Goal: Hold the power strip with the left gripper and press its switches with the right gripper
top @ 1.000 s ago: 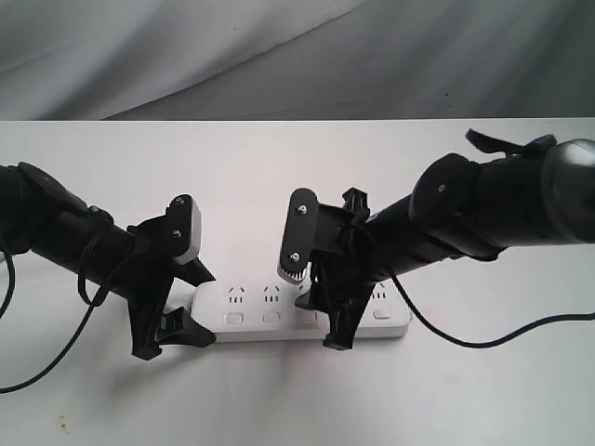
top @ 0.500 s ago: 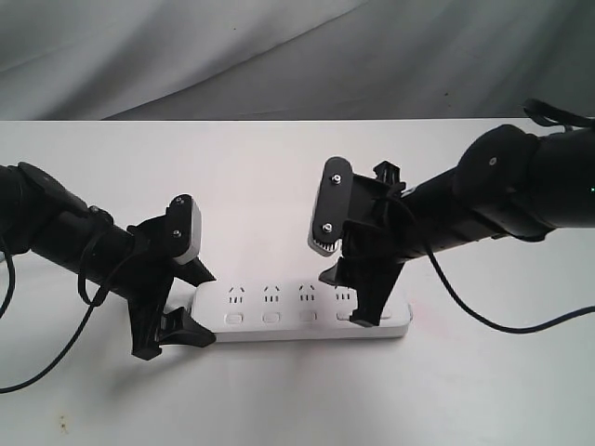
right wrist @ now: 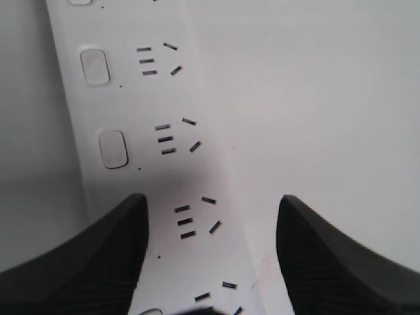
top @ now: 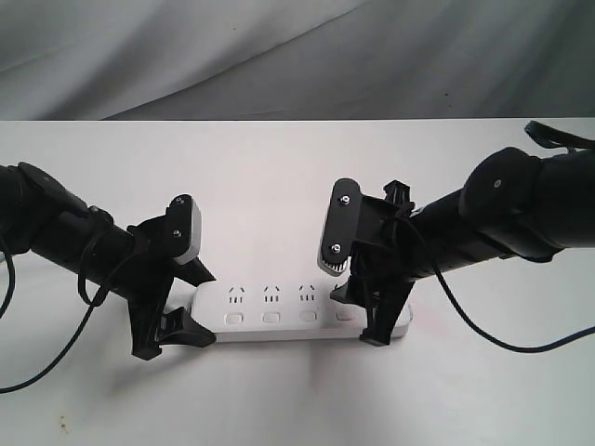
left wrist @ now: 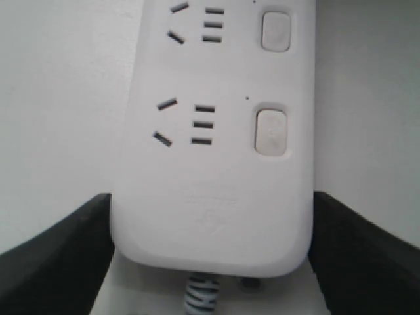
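The long white power strip [top: 279, 311] lies along the table's front. My left gripper [top: 212, 308] is shut on its cable end. In the left wrist view both black fingers [left wrist: 59, 259] press against the sides of the power strip [left wrist: 210, 164], and the grey cable [left wrist: 200, 298] leaves between them. My right gripper [top: 358, 316] is open, low over the strip's right end. In the right wrist view the power strip [right wrist: 151, 164] runs under the spread right gripper [right wrist: 211, 200]. One finger [right wrist: 98, 256] covers part of the row of switches [right wrist: 113, 149]; whether it touches one I cannot tell.
The strip rests on a white table [top: 279, 186] with a grey cloth backdrop [top: 279, 56] behind it. Black arm cables trail over the table at the left [top: 46, 367] and right [top: 521, 346].
My right gripper has moved right along the strip, from its middle to its right end. The left gripper and the strip have stayed put.
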You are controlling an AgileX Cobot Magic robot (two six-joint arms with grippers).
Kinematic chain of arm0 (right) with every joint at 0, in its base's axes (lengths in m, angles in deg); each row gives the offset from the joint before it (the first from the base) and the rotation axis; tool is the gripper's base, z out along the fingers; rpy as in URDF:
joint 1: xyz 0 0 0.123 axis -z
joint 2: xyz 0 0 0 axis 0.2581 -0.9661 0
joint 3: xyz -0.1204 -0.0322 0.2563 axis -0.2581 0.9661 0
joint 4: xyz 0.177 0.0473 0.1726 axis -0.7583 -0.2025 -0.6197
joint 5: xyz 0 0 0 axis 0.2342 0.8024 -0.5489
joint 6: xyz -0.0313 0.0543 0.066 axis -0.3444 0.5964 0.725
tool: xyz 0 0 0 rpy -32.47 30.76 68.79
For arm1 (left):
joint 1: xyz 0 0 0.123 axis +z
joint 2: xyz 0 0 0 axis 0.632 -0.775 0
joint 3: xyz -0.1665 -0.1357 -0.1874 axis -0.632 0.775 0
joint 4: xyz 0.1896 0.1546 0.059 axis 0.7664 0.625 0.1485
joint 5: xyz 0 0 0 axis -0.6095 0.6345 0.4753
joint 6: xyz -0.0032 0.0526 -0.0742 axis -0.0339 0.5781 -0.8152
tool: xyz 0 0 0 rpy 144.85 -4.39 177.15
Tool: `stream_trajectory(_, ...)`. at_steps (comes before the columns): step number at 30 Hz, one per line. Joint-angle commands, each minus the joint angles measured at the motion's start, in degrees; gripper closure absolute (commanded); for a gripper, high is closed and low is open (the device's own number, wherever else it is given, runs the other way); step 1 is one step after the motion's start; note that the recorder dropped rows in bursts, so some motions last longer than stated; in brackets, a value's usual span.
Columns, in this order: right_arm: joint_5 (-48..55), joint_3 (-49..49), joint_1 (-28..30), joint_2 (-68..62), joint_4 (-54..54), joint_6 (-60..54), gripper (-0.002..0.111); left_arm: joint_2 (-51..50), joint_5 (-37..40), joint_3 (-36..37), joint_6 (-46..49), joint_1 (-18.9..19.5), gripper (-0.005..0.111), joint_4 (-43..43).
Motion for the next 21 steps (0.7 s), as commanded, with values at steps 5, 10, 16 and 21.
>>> stream_trajectory(5,-0.6,0.4,0.3,-2.1,0.2,0.0,0.054,0.0,0.4,0.1,0.3,0.1,0.039,0.1)
stream_trajectory(10,-0.6,0.4,0.3,-2.2,0.2,0.0,0.054,0.0,0.4,0.1,0.4,0.1,0.039,0.1)
stream_trajectory(16,-0.6,0.4,0.3,-2.9,0.2,0.0,0.054,0.0,0.4,0.1,0.4,0.1,0.039,0.1)
stream_trajectory(21,-1.0,0.4,0.3,-4.1,0.2,0.0,0.054,0.0,0.4,0.1,0.3,0.1,0.039,0.1)
